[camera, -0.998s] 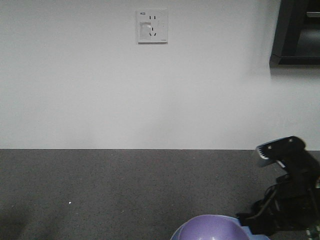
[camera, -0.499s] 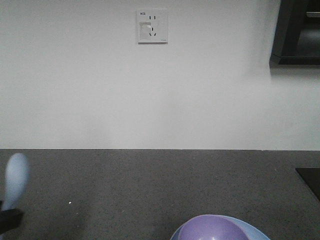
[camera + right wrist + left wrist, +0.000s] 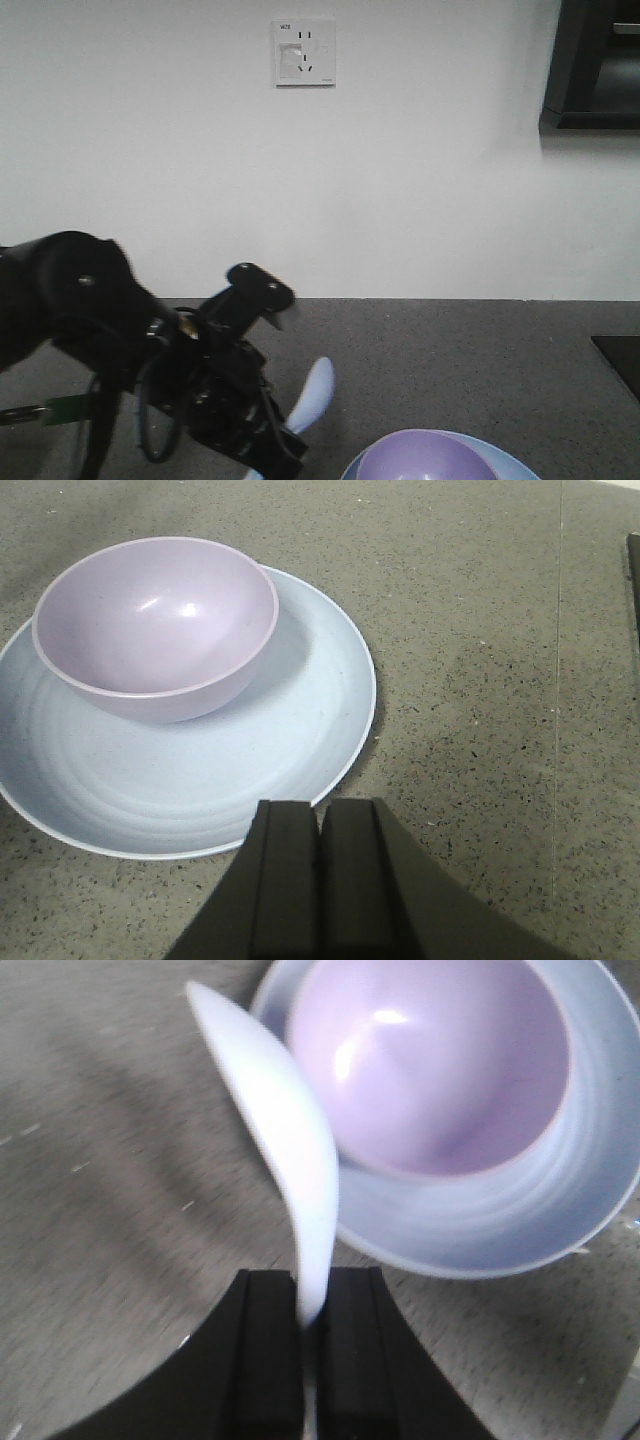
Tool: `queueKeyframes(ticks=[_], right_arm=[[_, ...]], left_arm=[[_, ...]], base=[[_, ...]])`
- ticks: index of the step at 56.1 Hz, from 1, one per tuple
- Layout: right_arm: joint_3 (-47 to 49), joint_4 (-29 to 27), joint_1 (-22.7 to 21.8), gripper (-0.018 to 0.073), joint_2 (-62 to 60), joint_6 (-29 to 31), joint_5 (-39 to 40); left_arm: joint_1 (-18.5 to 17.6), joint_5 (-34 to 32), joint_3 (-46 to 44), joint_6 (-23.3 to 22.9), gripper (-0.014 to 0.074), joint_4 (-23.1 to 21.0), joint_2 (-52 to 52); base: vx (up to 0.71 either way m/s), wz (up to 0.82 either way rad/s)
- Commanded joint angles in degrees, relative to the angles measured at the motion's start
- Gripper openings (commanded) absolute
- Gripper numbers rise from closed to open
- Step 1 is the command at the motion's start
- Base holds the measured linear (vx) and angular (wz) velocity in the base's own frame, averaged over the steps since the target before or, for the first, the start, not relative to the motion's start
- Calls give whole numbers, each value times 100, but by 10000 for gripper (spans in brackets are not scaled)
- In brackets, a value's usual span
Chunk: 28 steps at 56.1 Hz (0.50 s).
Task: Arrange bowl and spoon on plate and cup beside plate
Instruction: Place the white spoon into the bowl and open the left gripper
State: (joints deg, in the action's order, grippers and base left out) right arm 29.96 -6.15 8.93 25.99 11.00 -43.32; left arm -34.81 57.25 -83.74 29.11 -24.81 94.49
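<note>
The left gripper (image 3: 310, 1305) pinched the smooth curved spoon (image 3: 285, 1150) near the glossy round bowl (image 3: 430, 1060) — the right gripper (image 3: 320, 825) closed, empty.

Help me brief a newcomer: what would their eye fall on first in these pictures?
The white spoon, pinched by its handle in the left arm's shut jaws, sticks up right beside the plate. Next, the purple bowl sits off-centre on that pale blue plate, on a dark speckled counter. The right arm's jaws hang shut and empty near the plate's edge.
</note>
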Motion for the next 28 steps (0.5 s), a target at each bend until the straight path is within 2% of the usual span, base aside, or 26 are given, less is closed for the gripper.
queueKeyframes(ticks=[1,9,16,23,28], right_arm=[[149,28,-14,-11,26,28,450],[149,32,-14,-11,26,28,450],[149,31,-14,-11,26,28,456],[149,31,-14,-11,26,28,460],[149,43,-14,-11,26,28,477]], left_arm=[[-310,39,-621,16,3,-259,218],[-627,244,-1154,-140,3,-215,795],[-696,205,-1344,-368,15,-146,1087],[-696,136,-1350,-368,69,-152,1135],[-696,42,-1350,-343,141,-164,1130]], base=[[0,0],[0,0],[0,0],[0,0],[0,0]])
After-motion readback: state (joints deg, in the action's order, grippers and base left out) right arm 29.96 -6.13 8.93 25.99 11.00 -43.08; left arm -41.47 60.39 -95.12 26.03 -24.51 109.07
